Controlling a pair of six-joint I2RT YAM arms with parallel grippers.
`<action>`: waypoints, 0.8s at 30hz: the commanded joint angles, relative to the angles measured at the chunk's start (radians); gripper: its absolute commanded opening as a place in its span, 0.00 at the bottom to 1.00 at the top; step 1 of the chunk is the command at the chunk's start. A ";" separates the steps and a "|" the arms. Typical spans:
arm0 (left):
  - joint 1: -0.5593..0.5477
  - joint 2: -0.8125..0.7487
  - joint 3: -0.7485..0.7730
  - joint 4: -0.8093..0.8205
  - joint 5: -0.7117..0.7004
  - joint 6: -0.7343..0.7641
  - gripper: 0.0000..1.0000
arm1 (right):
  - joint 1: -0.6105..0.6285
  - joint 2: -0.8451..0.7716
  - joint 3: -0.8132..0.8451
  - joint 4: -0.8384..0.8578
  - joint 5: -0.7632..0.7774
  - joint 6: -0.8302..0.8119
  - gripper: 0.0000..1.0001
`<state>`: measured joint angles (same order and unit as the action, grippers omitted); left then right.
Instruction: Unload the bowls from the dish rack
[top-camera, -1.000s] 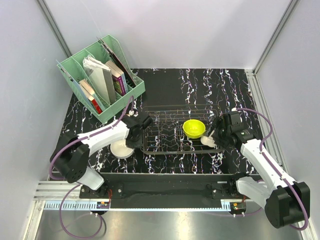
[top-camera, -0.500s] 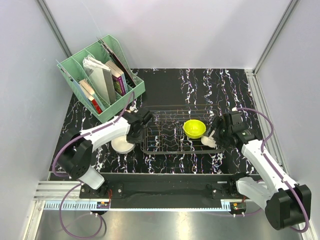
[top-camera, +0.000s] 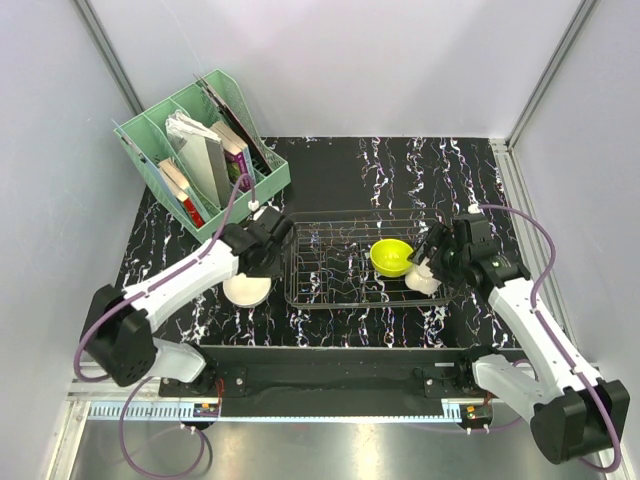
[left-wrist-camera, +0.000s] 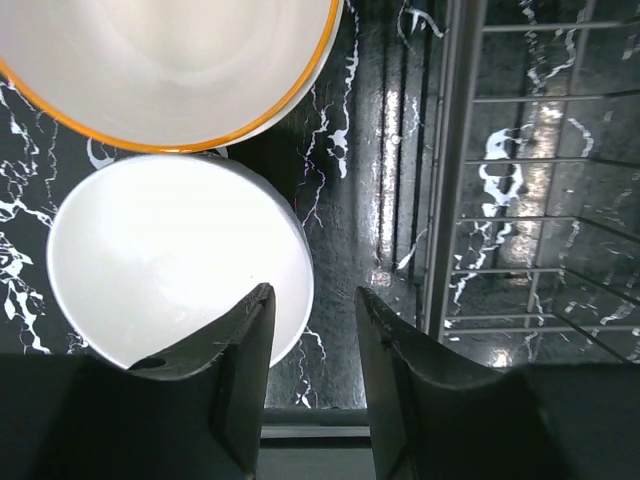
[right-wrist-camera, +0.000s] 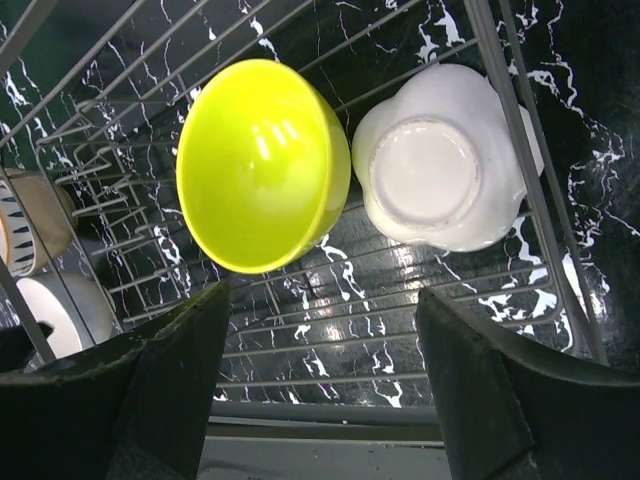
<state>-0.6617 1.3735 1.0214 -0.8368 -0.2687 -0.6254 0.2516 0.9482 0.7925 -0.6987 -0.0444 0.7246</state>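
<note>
1. Table (top-camera: 400, 170): black, white-veined, flat.
2. Dish rack (top-camera: 330, 272): thin dark wire, see-through, standing on the table. Two bowls sit at its right end.
3. Yellow-green bowl (right-wrist-camera: 262, 165): glossy, round, standing open side up.
4. White bowl (right-wrist-camera: 440, 160): upside down with a wavy wall, just beside the yellow-green bowl.
5. Right gripper (right-wrist-camera: 322, 300): above both bowls, jaws wide apart. Straddle one rim, keep clear of the wires, close firmly and lift straight up.
6. Left gripper (left-wrist-camera: 313, 295): jaws slightly apart, clamping nothing, above a smooth plain bowl (left-wrist-camera: 170, 260) on the table left of the rack.
</note>
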 joint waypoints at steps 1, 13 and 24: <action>-0.001 -0.092 0.068 -0.022 -0.006 -0.007 0.43 | -0.003 0.067 0.065 0.011 -0.005 -0.028 0.83; -0.001 -0.186 0.128 -0.062 -0.030 -0.016 0.46 | -0.003 0.294 0.142 0.056 -0.002 -0.044 0.77; -0.001 -0.192 0.086 -0.061 -0.040 -0.016 0.45 | -0.003 0.399 0.172 0.100 -0.018 -0.063 0.60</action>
<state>-0.6617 1.1923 1.1107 -0.9066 -0.2817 -0.6407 0.2512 1.3159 0.9176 -0.6441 -0.0536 0.6827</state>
